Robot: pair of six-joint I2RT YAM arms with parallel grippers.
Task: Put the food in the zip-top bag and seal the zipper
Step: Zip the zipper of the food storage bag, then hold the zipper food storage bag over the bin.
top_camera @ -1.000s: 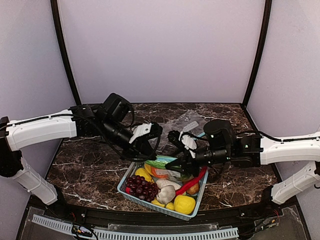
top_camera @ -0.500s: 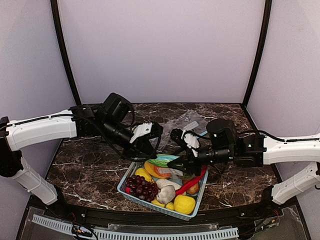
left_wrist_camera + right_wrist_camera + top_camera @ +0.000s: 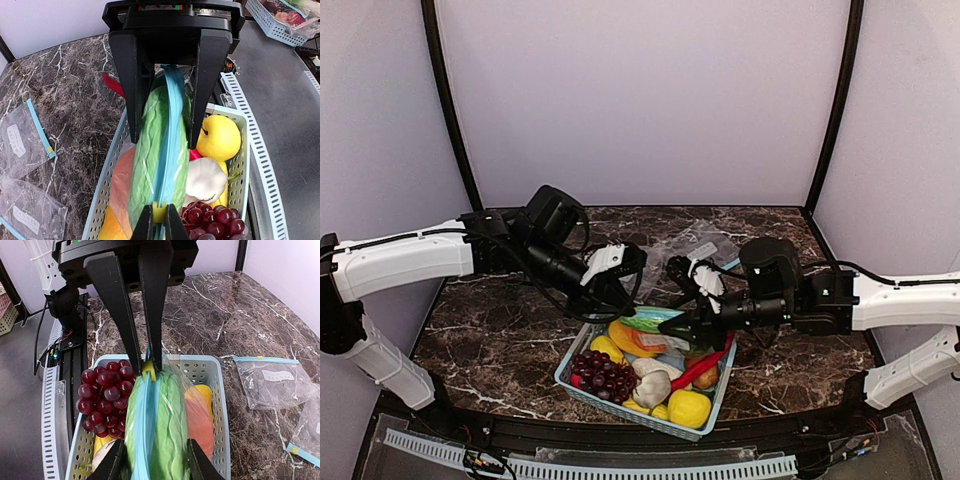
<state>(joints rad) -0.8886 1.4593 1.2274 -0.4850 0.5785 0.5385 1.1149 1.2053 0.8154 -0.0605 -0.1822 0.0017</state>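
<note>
— Top view first: any writing?
— Nothing legible. Only white labels on the spare bags (image 3: pixel 698 245), flat on the marble table (image 3: pixel 500 330) behind the basket (image 3: pixel 572 372).
— Pincers there?
— Left pincer (image 3: pixel 622 303) and right pincer (image 3: pixel 676 330) at opposite ends of the zip-top bag (image 3: pixel 642 326), held just over the basket.
— Left wrist view?
— Label (image 3: pixel 15 140) print too faint to read. Left pincer fully closed, pinching the yellow slider (image 3: pixel 158 212) on the light blue zipper (image 3: pixel 170 125). Bumpy green gourd (image 3: pixel 147 150) inside the bag, something orange beside it.
— Right wrist view?
— Again no readable text. Right pincer (image 3: pixel 155 460) partly open, fingers pressed against both sides of the filled bag, clasping it. Purple grapes (image 3: pixel 102 392) in the basket, just beside the bag.
</note>
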